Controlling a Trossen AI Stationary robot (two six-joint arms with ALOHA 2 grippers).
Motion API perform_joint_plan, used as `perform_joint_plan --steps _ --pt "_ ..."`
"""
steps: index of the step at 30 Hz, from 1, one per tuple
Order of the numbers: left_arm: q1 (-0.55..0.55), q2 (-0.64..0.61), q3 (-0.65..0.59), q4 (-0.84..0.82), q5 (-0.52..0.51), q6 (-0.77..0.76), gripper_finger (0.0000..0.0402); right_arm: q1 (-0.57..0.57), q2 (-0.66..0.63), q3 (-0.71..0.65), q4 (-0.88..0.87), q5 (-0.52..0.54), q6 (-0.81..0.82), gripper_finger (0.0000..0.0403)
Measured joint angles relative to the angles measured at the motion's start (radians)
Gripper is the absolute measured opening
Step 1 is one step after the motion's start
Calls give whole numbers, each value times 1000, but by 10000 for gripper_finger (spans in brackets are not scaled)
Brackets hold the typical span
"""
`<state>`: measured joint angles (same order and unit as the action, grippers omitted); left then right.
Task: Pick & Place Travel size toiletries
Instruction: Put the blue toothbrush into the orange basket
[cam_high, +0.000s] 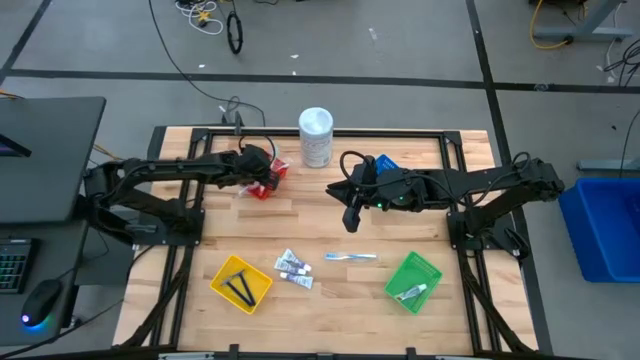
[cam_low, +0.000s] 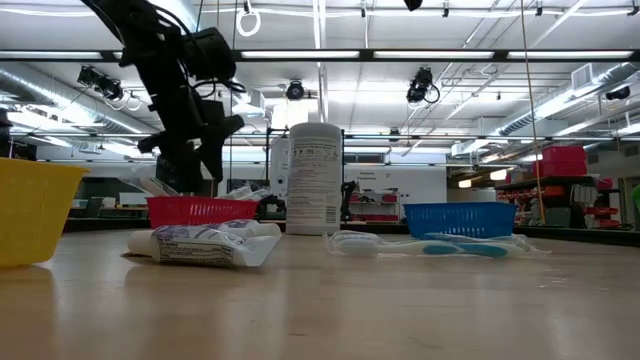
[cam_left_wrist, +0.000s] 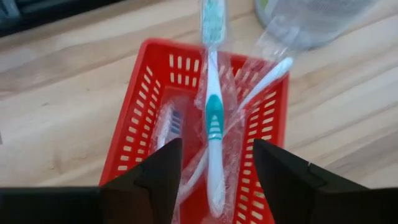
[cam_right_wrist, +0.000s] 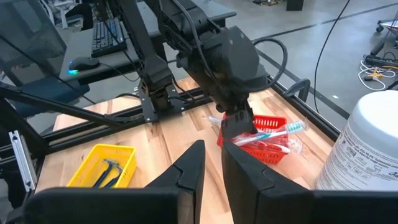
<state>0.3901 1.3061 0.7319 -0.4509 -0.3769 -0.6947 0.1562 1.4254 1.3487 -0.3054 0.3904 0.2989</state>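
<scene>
The left gripper (cam_left_wrist: 214, 180) hangs spread over the red basket (cam_left_wrist: 152, 93), a wrapped teal toothbrush (cam_left_wrist: 213, 118) loose between its fingers; that toothbrush overhangs the rim and could tip out. The basket also seems to hold two more wrapped brushes. The right gripper (cam_right_wrist: 212, 163), nearly pressed together, waits mid-table

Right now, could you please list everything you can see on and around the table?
red basket: one, far left, wrapped toothbrushes inside
white container: one, far centre
blue basket: one, beside container, partly hidden by right arm
yellow basket: one, near left, black razors inside
green basket: one, near right, one small tube inside
toothpaste tubes: white, near centre
wrapped toothbrush: one, pale blue, near centre
blue bin: one, floor, right
left gripper: open above red basket
right gripper: hovering mid-table, nearly shut, empty
</scene>
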Motion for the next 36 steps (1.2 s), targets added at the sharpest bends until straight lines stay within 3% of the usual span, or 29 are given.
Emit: perform_joint_plan --steps 15,26,36 --pt "-6 -117 0 21 100 154 97 0 0 0 -5 -1 -65 60" --pt "-108 -117 0 25 215 187 20 0 0 0 -11 0 -79 61" --pt "-229 -117 0 119 299 176 12 0 0 0 -171 -18 -79 59"
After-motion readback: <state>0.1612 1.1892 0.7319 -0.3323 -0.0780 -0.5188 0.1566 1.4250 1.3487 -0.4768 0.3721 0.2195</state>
